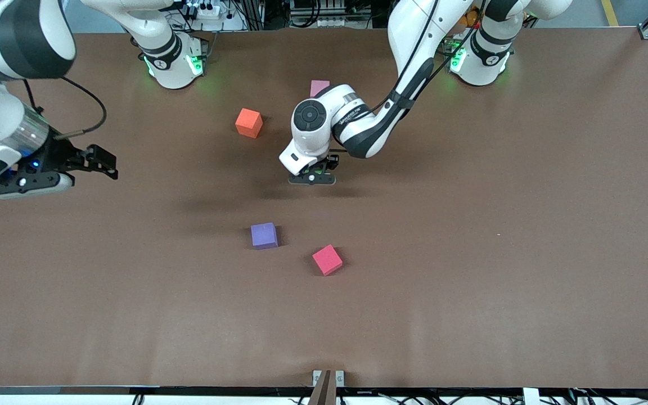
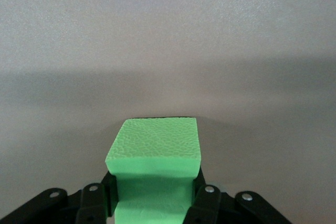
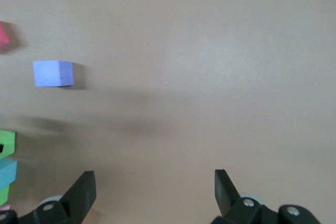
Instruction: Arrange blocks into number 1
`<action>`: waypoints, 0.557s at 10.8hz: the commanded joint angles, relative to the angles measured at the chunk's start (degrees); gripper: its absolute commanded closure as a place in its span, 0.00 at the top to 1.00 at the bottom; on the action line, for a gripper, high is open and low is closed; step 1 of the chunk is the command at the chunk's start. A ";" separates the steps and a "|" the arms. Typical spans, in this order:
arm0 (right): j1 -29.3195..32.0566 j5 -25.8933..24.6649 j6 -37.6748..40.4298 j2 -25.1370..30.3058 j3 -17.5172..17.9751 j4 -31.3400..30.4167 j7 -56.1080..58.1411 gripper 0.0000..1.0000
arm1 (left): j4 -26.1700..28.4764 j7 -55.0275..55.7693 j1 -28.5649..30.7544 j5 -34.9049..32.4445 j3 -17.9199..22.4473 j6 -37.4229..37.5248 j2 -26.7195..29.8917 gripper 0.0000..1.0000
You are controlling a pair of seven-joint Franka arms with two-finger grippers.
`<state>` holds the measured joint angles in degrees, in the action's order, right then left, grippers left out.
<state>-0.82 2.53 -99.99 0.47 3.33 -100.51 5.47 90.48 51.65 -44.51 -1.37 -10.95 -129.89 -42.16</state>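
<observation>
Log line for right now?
left hand: shut on green block, mid-table | right hand: open, moving | purple block, red block: loose

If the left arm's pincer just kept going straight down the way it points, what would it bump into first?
Probably just the bare table. The left pincer points down, shut on a green block, and nothing else shows beneath it, though its height is hard to judge.

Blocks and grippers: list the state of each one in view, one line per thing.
left gripper: shut on the green block, over mid-table.
green block: held between the fingers.
right gripper: open, empty, moving, at the right arm's end.
orange block: loose on the table.
pink block: on the table, partly hidden by the left arm.
purple block: loose on the table.
red block: loose, turned askew.
</observation>
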 commanded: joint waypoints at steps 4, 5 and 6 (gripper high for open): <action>0.82 -0.42 13.41 -0.38 -0.43 13.85 0.50 1.00 | -1.18 -0.15 -1.55 1.63 1.02 0.52 -1.16 0.00; 0.82 -0.33 13.60 -0.29 -0.43 13.94 0.42 1.00 | -1.18 -0.15 -1.63 1.55 1.02 0.52 -1.25 0.00; 0.82 -0.42 13.60 -0.20 -0.43 13.94 0.41 1.00 | -1.18 -0.06 -1.98 1.63 1.02 0.43 -1.26 0.00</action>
<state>-0.49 2.51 -87.42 0.64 2.61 -87.66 5.69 90.42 51.65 -44.99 -1.37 -10.91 -129.83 -42.25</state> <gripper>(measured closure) 0.000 0.454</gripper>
